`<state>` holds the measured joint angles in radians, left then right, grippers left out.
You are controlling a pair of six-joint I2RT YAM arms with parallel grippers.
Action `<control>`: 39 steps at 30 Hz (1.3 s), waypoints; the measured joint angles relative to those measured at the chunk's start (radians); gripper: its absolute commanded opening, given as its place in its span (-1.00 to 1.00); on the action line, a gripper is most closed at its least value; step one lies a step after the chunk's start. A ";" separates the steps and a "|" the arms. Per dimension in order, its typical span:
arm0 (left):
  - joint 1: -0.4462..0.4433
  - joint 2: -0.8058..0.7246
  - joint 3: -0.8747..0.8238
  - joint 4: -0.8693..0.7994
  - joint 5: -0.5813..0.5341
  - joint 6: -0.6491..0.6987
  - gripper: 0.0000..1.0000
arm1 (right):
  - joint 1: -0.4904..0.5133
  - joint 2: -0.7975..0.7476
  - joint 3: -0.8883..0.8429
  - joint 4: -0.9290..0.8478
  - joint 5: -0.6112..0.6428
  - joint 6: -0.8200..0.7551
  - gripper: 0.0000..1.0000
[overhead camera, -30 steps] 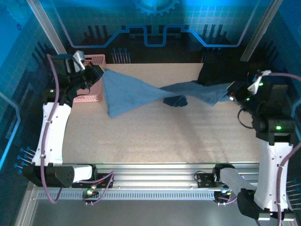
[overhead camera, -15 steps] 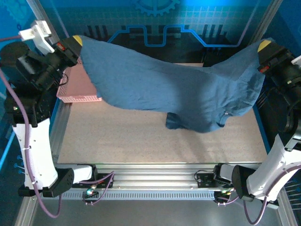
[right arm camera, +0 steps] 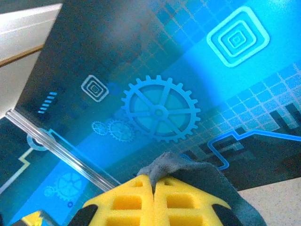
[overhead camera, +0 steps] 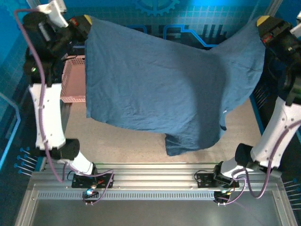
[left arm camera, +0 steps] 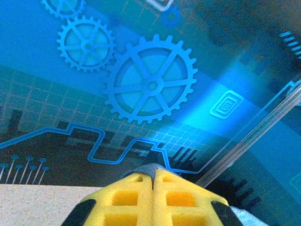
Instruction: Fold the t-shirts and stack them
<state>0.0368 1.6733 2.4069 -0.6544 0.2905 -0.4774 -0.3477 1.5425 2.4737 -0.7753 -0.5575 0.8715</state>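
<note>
A dark slate-blue t-shirt [overhead camera: 160, 84] hangs spread wide in the air above the table, held up by two corners. My left gripper [overhead camera: 87, 20] is shut on its upper left corner, high at the back left. In the left wrist view a sliver of grey cloth [left arm camera: 151, 168] pokes out between the closed yellow fingers [left arm camera: 127, 197]. My right gripper [overhead camera: 262, 21] is shut on the upper right corner, high at the back right. The right wrist view shows a cloth bunch [right arm camera: 181, 165] pinched at the fingers [right arm camera: 134, 202]. The shirt's lower edge droops toward the table front.
A pink lattice basket [overhead camera: 73, 80] stands at the table's left edge, partly behind the hanging shirt. The speckled beige table [overhead camera: 117, 141] shows below the cloth. A metal rail [overhead camera: 155, 181] runs along the near edge between the arm bases.
Both grippers have risen sharply, lifting the shirt off the table and stretching it open. The cloth has gone from a twisted strip to a wide hanging sheet.
</note>
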 measured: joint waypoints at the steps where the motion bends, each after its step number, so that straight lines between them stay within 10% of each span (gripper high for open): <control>1: 0.000 0.051 0.031 0.008 0.007 -0.005 -1.00 | 0.014 0.042 0.019 0.005 0.000 -0.001 -1.00; 12: 0.040 0.410 0.264 0.084 0.079 -0.101 -1.00 | 0.070 0.566 0.363 0.121 0.004 0.058 -1.00; 25: 0.176 0.351 0.256 0.286 0.218 -0.148 -1.00 | 0.047 0.439 0.264 0.266 -0.024 0.060 -1.00; 30: 0.177 0.233 0.016 0.304 0.292 -0.103 -1.00 | 0.050 0.212 -0.091 0.177 -0.046 -0.082 -1.00; 39: 0.161 -0.291 -1.225 0.409 0.219 0.013 -1.00 | 0.100 -0.352 -1.382 0.171 0.014 -0.196 -1.00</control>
<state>0.1974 1.3819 1.1820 -0.2455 0.5091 -0.4648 -0.2478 1.1900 1.0920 -0.6044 -0.5430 0.6750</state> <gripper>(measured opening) 0.053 0.064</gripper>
